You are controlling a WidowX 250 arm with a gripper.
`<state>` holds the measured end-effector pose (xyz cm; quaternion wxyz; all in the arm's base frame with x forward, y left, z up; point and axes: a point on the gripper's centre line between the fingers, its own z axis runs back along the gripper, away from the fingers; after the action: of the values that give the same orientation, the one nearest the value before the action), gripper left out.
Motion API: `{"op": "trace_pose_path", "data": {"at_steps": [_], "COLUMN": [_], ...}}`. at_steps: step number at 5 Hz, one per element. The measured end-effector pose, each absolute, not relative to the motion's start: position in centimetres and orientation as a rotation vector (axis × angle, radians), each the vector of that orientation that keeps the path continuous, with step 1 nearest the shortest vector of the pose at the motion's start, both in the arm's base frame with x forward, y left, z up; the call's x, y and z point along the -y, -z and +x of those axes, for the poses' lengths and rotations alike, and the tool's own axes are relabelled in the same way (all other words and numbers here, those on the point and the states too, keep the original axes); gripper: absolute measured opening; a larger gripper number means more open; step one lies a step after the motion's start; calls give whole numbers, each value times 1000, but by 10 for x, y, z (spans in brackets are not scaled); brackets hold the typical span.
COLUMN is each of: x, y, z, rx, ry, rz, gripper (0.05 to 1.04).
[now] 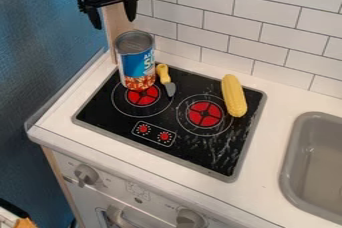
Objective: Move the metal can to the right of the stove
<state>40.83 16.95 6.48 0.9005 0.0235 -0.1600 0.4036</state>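
Observation:
The metal can [137,62], with a blue and red label, stands upright at the back left of the black stove top [194,159], partly over the left red burner. Above the can and slightly to its left hangs my gripper [113,18], open, its two fingers pointing down and apart with nothing between them. It does not touch the can.
A toy knife with a yellow handle [163,74] lies just right of the can. A yellow corn cob [234,95] lies at the stove's back right. White counter [275,139] separates the stove from a grey sink [288,172]. A tiled wall [220,22] rises behind.

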Motion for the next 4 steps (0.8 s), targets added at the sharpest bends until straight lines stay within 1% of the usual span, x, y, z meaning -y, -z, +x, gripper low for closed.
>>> {"op": "trace_pose_path", "data": {"at_steps": [1, 2, 3, 4], "x": [-161, -161, -158, -150], "y": [-50, -43, -28, -26], "z": [419, 424, 426, 426], "rx": [351, 349, 339, 333], "ry": [-796, -803, -809, -799], "rz": [42, 81, 71, 71], "gripper": [999, 999, 999, 999]}}
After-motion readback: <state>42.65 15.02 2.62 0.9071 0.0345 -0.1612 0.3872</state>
